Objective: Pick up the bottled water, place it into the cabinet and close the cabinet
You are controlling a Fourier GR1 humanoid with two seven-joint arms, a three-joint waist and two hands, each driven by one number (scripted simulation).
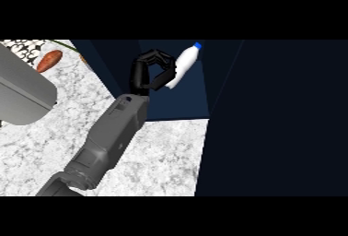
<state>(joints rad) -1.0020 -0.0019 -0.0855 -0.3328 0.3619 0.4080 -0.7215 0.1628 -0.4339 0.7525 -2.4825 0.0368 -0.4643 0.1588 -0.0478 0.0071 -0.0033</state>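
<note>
The left hand (151, 69) reaches into the open cabinet (183, 101), fingers and thumb curled beside the bottled water (183, 64). The bottle lies at the hand's three o'clock, long axis tilted, blue cap toward one o'clock. The right hand is unseen.

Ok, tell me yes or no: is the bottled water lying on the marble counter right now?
No. The bottled water is off the counter, tilted against the left hand inside the dark cabinet.
</note>
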